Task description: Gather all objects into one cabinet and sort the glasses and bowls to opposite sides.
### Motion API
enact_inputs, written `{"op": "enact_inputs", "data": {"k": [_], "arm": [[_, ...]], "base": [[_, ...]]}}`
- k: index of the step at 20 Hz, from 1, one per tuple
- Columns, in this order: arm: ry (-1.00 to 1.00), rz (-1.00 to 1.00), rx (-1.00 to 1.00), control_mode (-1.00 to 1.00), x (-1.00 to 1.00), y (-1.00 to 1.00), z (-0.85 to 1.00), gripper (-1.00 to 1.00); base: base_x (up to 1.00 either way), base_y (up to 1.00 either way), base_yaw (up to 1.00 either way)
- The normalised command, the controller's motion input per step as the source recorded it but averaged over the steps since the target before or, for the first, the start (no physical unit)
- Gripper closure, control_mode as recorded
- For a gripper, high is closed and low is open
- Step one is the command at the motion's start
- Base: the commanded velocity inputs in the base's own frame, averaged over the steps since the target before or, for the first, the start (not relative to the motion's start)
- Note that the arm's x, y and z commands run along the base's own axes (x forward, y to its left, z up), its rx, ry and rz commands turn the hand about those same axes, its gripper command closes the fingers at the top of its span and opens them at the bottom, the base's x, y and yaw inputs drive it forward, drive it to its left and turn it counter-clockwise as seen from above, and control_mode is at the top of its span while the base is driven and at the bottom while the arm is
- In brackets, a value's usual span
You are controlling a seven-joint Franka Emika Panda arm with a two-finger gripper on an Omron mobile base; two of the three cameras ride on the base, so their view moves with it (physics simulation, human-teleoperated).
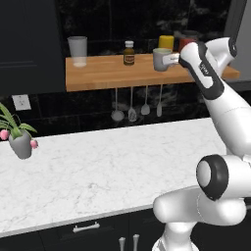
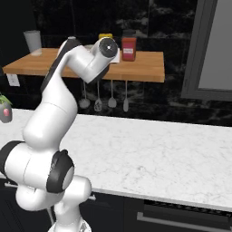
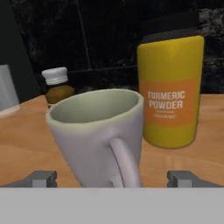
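I have the pale grey-beige mug (image 3: 101,133) on the wooden wall shelf (image 1: 98,73), handle toward me, between my hand's (image 3: 112,178) wide-spread fingertips, not yet gripped. I judge this the pick-up step: next I close on it, lift, and carry it to a cabinet. Just behind it stands a yellow turmeric powder jar (image 3: 171,92), a brown bottle (image 1: 129,53) to the left. Below, the white marble bench (image 1: 98,166) meets a black wall.
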Motion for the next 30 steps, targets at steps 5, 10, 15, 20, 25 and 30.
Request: {"op": "enact_inputs", "data": {"k": [5, 10, 15, 20, 25, 30], "arm": [[0.1, 0.01, 0.0, -1.0, 0.2, 0.0, 0.0, -1.0], [0.08, 0.0, 0.0, -1.0, 0.1, 0.0, 0.0, -1.0], [0.0, 0.0, 0.0, -1.0, 0.0, 0.0, 0.0, -1.0], [0.0, 0.0, 0.0, -1.0, 0.0, 0.0, 0.0, -1.0], [0.0, 0.0, 0.0, -1.0, 0.0, 0.0, 0.0, -1.0], [0.0, 0.0, 0.0, -1.0, 0.0, 0.0, 0.0, -1.0]], "base": [[0.0, 0.0, 0.0], [0.0, 0.0, 0.0], [0.0, 0.0, 0.0], [0.0, 0.0, 0.0], [0.0, 0.0, 0.0], [0.0, 0.0, 0.0]]}}
